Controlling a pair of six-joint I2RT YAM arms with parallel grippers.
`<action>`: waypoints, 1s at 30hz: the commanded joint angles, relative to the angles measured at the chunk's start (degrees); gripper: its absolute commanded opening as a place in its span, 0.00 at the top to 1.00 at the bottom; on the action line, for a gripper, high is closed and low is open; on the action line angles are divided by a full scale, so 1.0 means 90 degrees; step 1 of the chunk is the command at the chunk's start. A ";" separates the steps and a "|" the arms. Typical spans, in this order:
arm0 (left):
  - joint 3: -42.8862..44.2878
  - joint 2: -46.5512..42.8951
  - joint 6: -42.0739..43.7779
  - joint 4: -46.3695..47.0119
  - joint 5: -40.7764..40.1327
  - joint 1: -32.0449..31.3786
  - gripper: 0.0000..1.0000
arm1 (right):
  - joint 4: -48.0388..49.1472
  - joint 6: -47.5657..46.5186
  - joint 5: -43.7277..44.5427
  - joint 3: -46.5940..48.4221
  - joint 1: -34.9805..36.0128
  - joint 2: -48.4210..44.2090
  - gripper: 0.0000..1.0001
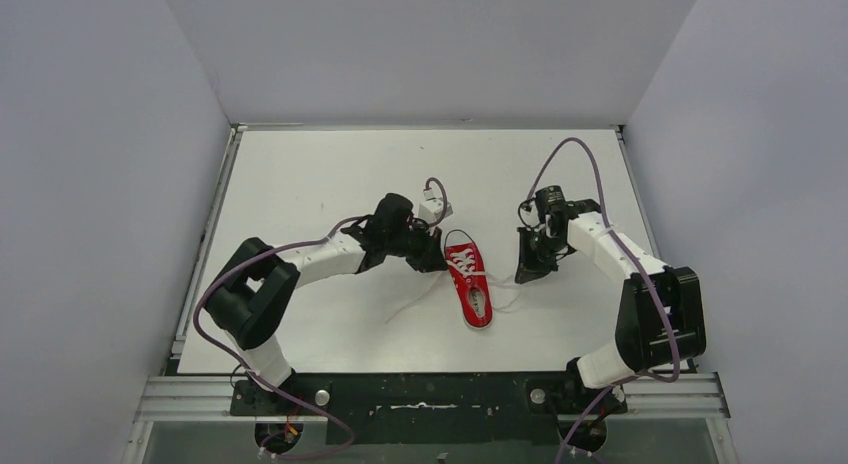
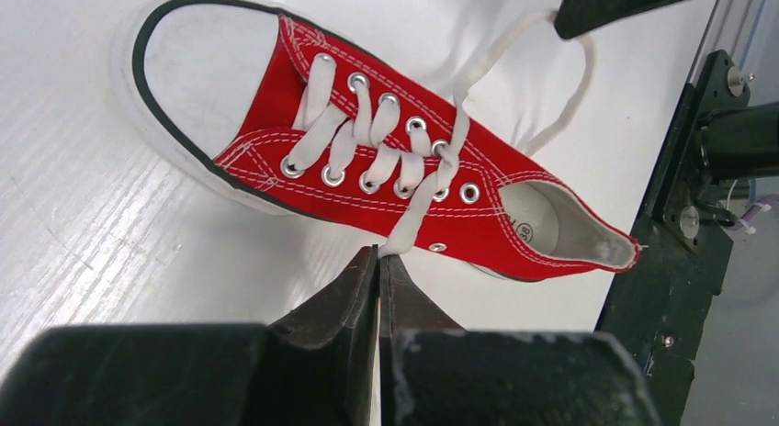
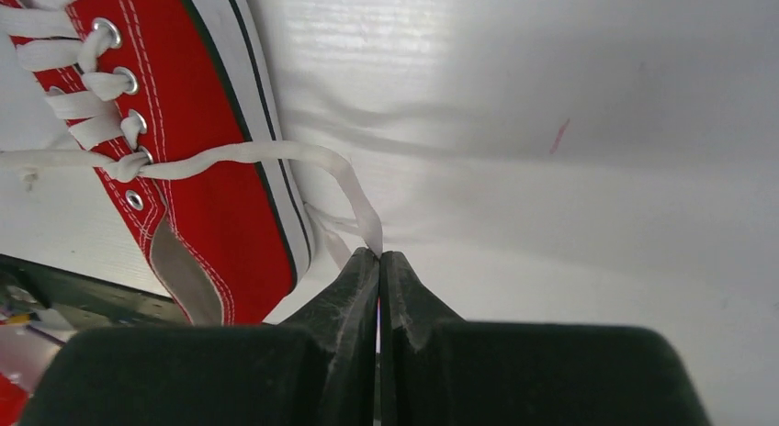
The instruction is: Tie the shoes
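Flanking the sneaker [image 1: 468, 282], left gripper [image 2: 378, 259] and right gripper [image 3: 379, 257] each pinch a limp lace end [image 2: 418, 210] — light, it may skid.

White table [image 1: 300, 184] boxed by plain grey walls [image 1: 100, 134].

The left arm [image 1: 320, 256] stretches low and inward; the left gripper [image 2: 378, 253] is pinched tight on the left lace end [image 2: 418, 206] – jaws together. The right arm [image 1: 615, 246] folds inward, wrist angled down, the right gripper [image 3: 379, 256] likewise clamped on the right lace end [image 3: 358, 201].
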 commanded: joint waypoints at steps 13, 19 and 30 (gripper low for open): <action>0.1000 -0.0276 -0.0215 -0.0324 0.0004 -0.0346 1.00 | -0.1303 0.0759 0.0840 0.0889 0.0021 0.0509 1.00; 0.1205 -0.0105 -0.0481 -0.0514 0.0142 -0.0359 1.00 | -0.0608 0.0942 0.1029 0.0912 0.0248 0.1374 0.97; 0.1494 0.0135 -0.0621 -0.0731 0.0225 -0.0359 0.99 | -0.0575 0.1370 0.0886 0.0104 0.0277 0.0882 0.49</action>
